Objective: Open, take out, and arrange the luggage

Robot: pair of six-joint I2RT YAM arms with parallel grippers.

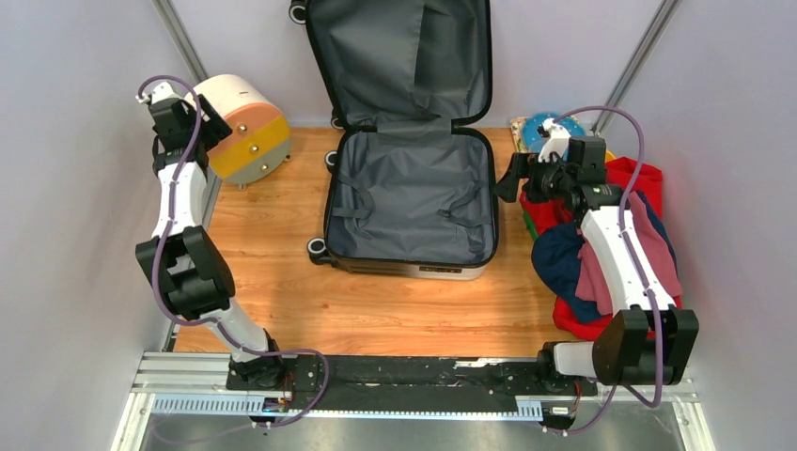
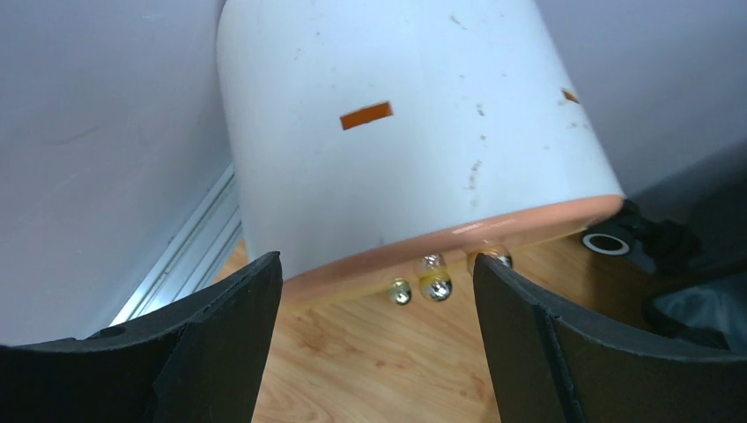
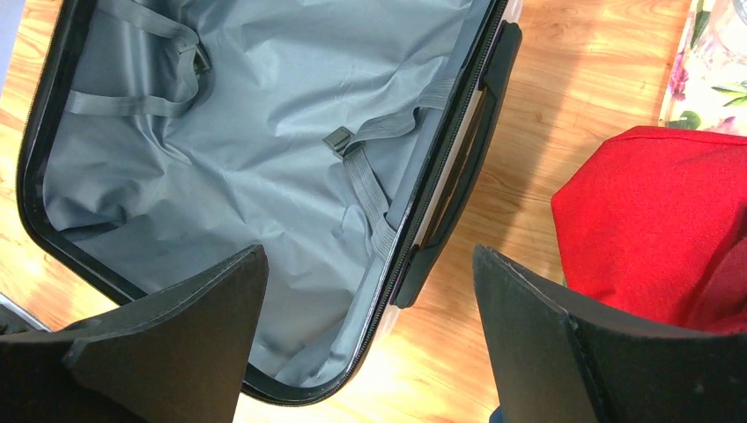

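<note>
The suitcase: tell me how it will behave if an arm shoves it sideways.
The suitcase looks empty, so it is probably light for its size. It lies shell-down with its wheels sticking out at the side, so it would likely slide rather than roll. The raised lid may swing or flop if jolted.

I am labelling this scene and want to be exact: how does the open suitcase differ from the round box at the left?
The suitcase is rectangular and much larger; the round box is a small drum shape. The suitcase lies open, showing an empty grey inside; the round box looks shut. The suitcase has a black rim; the round box is cream, orange and yellow. Both rest on the wooden table.
</note>
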